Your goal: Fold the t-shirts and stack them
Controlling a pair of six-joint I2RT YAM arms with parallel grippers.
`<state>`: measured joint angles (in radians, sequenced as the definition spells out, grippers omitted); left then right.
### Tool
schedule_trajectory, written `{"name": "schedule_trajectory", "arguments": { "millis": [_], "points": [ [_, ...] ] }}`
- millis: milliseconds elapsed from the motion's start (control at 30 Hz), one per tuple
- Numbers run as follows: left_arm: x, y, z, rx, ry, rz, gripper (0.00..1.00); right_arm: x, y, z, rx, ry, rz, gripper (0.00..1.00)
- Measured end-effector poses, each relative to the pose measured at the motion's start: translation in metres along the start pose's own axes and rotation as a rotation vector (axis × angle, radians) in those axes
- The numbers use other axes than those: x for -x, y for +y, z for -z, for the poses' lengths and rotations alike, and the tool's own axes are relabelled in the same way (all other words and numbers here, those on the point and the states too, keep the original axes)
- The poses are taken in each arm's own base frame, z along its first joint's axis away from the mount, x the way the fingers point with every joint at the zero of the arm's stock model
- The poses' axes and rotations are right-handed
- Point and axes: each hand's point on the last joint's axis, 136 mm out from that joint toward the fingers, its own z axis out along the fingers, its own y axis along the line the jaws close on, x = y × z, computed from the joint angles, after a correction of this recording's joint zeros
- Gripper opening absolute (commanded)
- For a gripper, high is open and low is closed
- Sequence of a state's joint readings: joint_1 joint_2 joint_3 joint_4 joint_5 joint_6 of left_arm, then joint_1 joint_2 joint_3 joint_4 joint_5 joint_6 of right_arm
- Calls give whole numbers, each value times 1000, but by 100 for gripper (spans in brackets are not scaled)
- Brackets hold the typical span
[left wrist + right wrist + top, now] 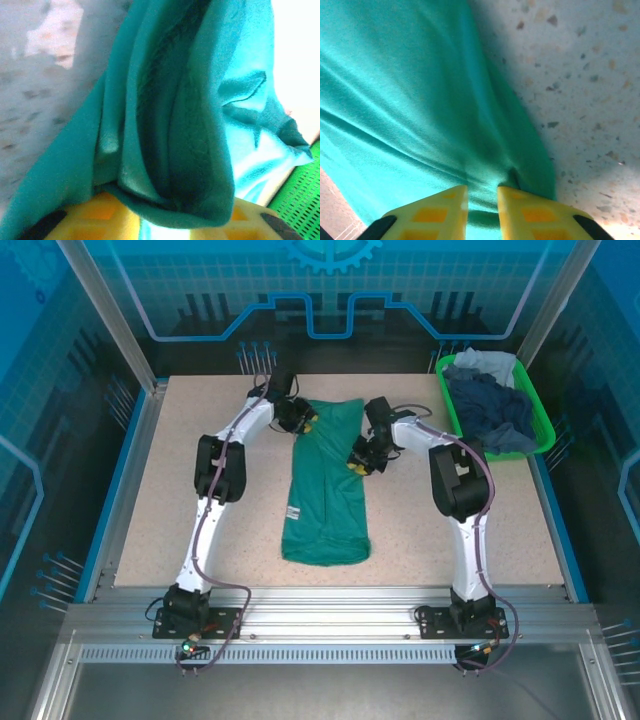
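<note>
A teal-green t-shirt [325, 495] lies lengthwise in the middle of the table as a long narrow strip, with a small white tag [294, 512] on its left edge. My left gripper [305, 421] is at the shirt's far left corner. In the left wrist view, a thick bunched fold of the teal cloth [190, 125] drapes over and between that gripper's [165, 216] yellow fingers [87, 220]. My right gripper [360, 461] is at the shirt's right edge, its [482, 200] yellow fingers [442, 210] parted over the same cloth [410, 90].
A bright green plastic basket [546, 426] stands at the back right, holding crumpled navy [490, 405] and pale grey-blue [485, 362] shirts; its mesh [295, 210] shows in the left wrist view. Speckled tabletop [180, 490] lies bare on both sides of the shirt.
</note>
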<state>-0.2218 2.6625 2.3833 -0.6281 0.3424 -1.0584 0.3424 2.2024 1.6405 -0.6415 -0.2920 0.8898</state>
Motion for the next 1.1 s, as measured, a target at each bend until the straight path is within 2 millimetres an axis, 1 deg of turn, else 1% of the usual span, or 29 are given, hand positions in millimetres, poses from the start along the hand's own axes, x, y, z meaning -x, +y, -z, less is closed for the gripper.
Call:
{"name": "schedule_trajectory", "arguments": {
  "millis": [100,133,167,200,233,300,367,400,433,467,500,533,600,667,700,733,767,833,900,1000,1100],
  "points": [
    [1,-4,5,-10,-14,-26,51,-2,2,10,8,-23,28,40],
    [-1,-2,10,-5,-21,-34,55,-3,3,16,10,-35,38,42],
    [-4,4,18,16,-25,-29,57,-3,4,24,12,-51,50,43],
    [-7,5,27,21,-35,-35,57,-5,7,32,18,-65,61,44],
    [-12,8,40,27,-47,-41,57,-6,9,43,24,-83,67,44],
    [-30,20,76,62,-58,-50,56,-15,7,63,33,-110,70,43],
    [-52,30,117,82,-63,-62,54,-29,-2,80,30,-118,55,38],
    [-64,34,136,77,-65,-80,54,-40,-10,86,21,-110,33,37],
    [-77,42,154,81,-63,-94,54,-53,-21,89,10,-99,8,37],
    [-88,51,167,89,-57,-103,53,-62,-30,89,-3,-85,-12,36],
    [-104,67,178,107,-41,-112,53,-79,-45,87,-33,-52,-52,36],
    [-119,89,184,120,-24,-120,53,-93,-58,80,-47,-26,-87,36],
    [-153,143,189,204,51,-101,52,-131,-87,68,-99,46,-152,37],
    [-183,194,187,293,135,-72,52,-165,-107,59,-156,109,-196,36],
    [-198,217,187,337,180,-60,52,-178,-112,56,-177,129,-206,36],
    [-211,235,186,369,219,-49,51,-188,-114,55,-193,142,-217,36],
    [-220,246,187,389,246,-44,51,-194,-114,54,-196,144,-223,36],
    [-233,257,188,400,280,-51,51,-201,-115,54,-194,142,-243,36],
    [-241,258,188,388,297,-69,50,-207,-120,53,-201,137,-275,36],
    [-244,255,186,356,304,-100,48,-211,-129,49,-227,122,-315,35],
    [-243,256,183,345,301,-112,47,-212,-127,45,-226,109,-325,35]
  ]
}}
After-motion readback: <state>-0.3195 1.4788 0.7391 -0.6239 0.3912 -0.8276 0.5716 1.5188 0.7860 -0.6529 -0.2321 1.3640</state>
